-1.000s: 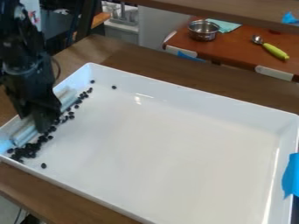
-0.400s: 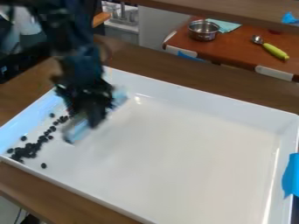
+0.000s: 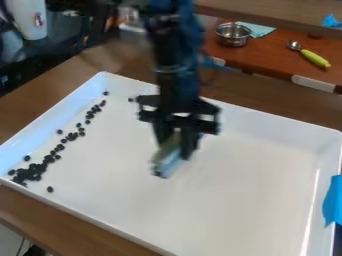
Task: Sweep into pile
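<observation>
The gripper (image 3: 175, 142) hangs over the middle of the white tray (image 3: 267, 185), shut on a pale sweeping tool (image 3: 167, 159) that points down toward the tray floor. Small dark pieces (image 3: 30, 172) lie bunched in the tray's left corner. More of them run in a loose line up along the left wall, thinning toward the back corner. One stray dark piece (image 3: 50, 189) lies just off the bunch, near the front wall. Another one (image 3: 131, 99) is close to the back wall, left of the arm.
Blue tape (image 3: 332, 200) is stuck on the tray's right rim. Behind, a brown-red table (image 3: 267, 57) holds a metal pot (image 3: 233, 34) and a green-handled scoop (image 3: 312, 57). A wooden beam (image 3: 267, 15) crosses the top of the view.
The arm has swung right from the tray's left wall to its middle, carrying the tool. The line of dark pieces it had covered is uncovered; the bunch in the corner looks the same.
</observation>
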Available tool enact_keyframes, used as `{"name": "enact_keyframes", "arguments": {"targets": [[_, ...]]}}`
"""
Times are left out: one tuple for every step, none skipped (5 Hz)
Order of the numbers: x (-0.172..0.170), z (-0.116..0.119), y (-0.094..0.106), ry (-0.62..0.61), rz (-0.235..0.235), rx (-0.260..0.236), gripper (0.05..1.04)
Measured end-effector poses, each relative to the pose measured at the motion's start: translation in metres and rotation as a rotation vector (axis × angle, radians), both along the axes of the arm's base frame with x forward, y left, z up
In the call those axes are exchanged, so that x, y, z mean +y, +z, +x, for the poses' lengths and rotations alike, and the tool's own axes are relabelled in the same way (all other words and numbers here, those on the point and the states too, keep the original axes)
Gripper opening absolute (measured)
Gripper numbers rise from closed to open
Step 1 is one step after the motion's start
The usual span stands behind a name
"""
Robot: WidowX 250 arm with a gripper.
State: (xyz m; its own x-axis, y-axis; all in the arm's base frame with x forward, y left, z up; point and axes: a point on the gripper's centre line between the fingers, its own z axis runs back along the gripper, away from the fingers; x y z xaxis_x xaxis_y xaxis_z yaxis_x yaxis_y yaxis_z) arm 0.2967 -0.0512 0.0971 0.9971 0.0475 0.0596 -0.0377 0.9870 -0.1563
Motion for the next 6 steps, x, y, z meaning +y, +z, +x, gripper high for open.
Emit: {"name": "enact_keyframes", "arguments": {"targets": [[-0.047,0.003,-0.004,-0.011,0.029,0.006,0.375],[-0.073,0.001,-0.018,-0.027,0.067,-0.006,0.375],[-0.085,0.005,-0.033,-0.037,0.091,-0.045,0.439],[-0.081,0.004,-0.042,-0.013,0.12,-0.07,0.756],[-0.074,-0.007,-0.024,-0.028,0.131,-0.031,0.991],[-0.054,-0.006,0.029,-0.013,0.12,-0.049,1.003]]}}
